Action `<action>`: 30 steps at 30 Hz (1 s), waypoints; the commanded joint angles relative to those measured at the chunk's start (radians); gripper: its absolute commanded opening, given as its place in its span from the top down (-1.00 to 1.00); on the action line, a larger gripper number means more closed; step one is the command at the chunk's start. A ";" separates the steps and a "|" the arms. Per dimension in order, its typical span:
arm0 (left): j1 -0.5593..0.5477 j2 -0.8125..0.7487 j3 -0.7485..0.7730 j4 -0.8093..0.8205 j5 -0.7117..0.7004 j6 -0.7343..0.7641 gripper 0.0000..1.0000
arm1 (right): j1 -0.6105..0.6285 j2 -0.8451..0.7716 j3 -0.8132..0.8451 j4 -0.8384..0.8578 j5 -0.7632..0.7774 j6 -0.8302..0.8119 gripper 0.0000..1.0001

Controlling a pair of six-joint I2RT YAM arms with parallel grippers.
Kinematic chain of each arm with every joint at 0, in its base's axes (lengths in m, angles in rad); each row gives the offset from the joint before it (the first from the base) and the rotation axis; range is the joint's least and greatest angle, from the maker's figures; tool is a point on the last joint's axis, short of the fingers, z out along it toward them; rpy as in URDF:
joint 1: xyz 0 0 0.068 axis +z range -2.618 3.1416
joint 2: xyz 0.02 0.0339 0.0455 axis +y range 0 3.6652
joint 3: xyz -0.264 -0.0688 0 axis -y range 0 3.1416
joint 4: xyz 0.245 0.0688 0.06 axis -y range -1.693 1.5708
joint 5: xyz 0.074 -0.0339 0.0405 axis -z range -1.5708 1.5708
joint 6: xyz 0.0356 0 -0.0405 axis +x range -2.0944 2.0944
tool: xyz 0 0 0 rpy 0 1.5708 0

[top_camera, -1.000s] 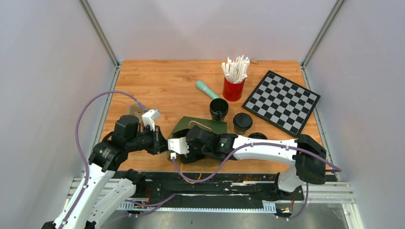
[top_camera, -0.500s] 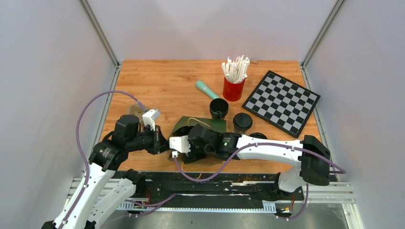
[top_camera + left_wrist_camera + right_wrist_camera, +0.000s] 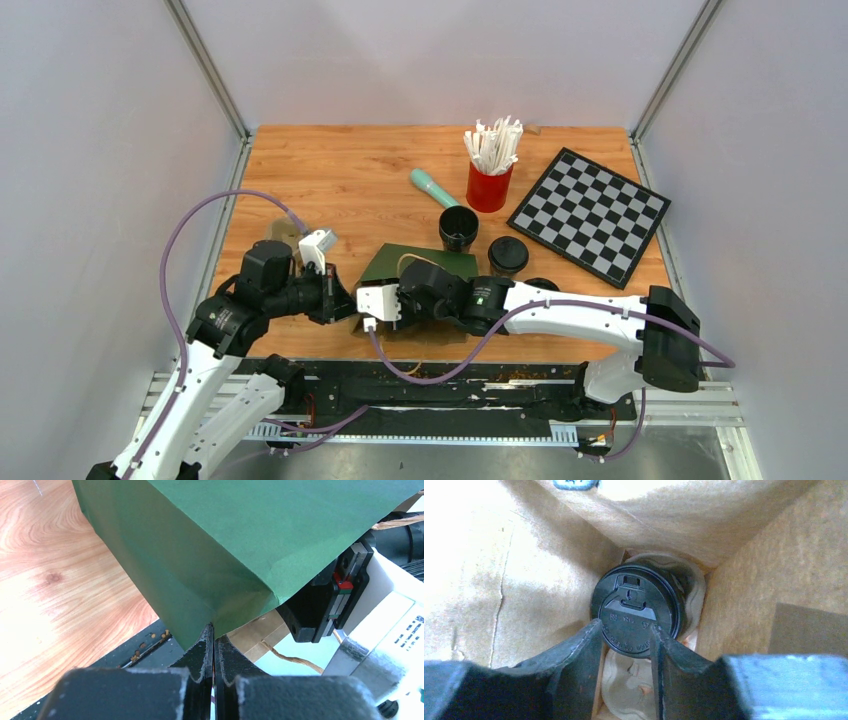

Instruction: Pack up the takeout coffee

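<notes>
Cup (image 3: 636,615), black-lidded, seated in pulp tray (image 3: 624,685) deep inside bag (image 3: 425,262); bag lies near the table's (image 3: 330,180) near edge, centre; right gripper (image 3: 626,628) inside bag, fingers parted, grasping nothing; left gripper (image 3: 214,642) clenched on bag's green edge.

The paper bag (image 3: 420,263) is dark green outside and kraft brown inside, where a glossy black lid (image 3: 636,617) shows against a pale beige tray (image 3: 626,685). Beyond the bag are black cups (image 3: 458,227), a mint-green tool (image 3: 434,188), a red holder (image 3: 489,188) of white straws (image 3: 494,143) and a black-and-white chequered board (image 3: 590,214), all on an orange wood-grain table (image 3: 330,170).
</notes>
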 commanded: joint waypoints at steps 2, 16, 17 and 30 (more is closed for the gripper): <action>-0.003 0.013 0.031 -0.001 0.020 0.017 1.00 | -0.005 0.000 0.018 0.033 -0.024 0.016 0.28; -0.003 0.015 0.040 -0.007 0.026 0.012 1.00 | -0.008 0.049 -0.034 0.173 0.005 -0.024 0.52; -0.003 0.017 0.041 -0.008 0.026 0.012 1.00 | -0.008 0.052 -0.038 0.183 0.008 -0.026 0.52; -0.003 0.000 0.005 0.020 0.039 -0.036 1.00 | -0.024 0.073 -0.112 0.340 0.061 -0.014 0.54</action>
